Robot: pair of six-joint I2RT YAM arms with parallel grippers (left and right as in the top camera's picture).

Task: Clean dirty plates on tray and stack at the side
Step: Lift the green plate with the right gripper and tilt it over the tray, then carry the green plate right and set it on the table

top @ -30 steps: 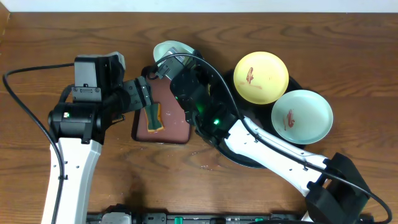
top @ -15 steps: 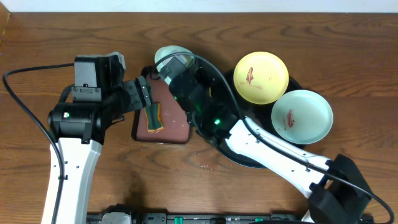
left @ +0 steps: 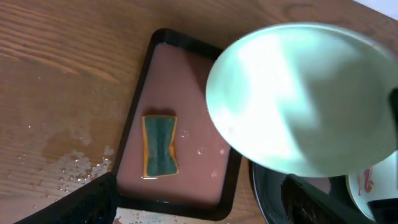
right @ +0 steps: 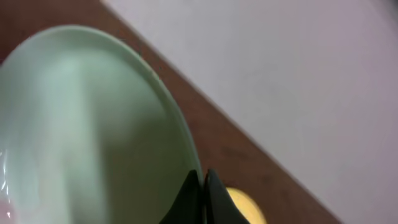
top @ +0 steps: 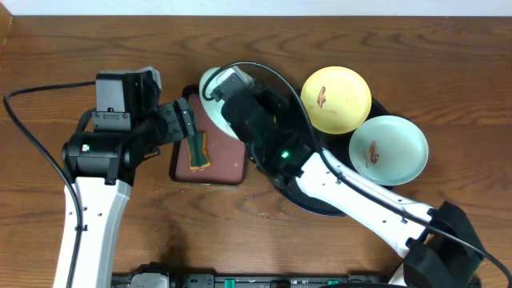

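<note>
I see the wooden table (top: pixel 80 48) with the black tray (top: pixel 382 106) right of its middle, reaching toward the far edge and mostly covered by my right arm. The yellow plate (top: pixel 336 98) lies at this tray's far side and a blue-green plate (top: pixel 388 150) at its right side. They sit just beside each other, and each has a red smear.

A smaller brown tray (left: pixel 180 112) lies at the table's middle, just left of the black one. It looks wet.

The third plate (left: pixel 298 99), also pale blue-green, is off the table and tilted above the brown tray's far right corner. The right gripper (right: pixel 200 193) pinches its rim, fingers pressed together.

A green sponge (left: pixel 160 145) lies flat in the brown tray. The left gripper (top: pixel 182 126) hangs over that tray's left part, jaws spread wide and holding nothing. Water drops (left: pixel 74 168) dot the wood beside the tray.
</note>
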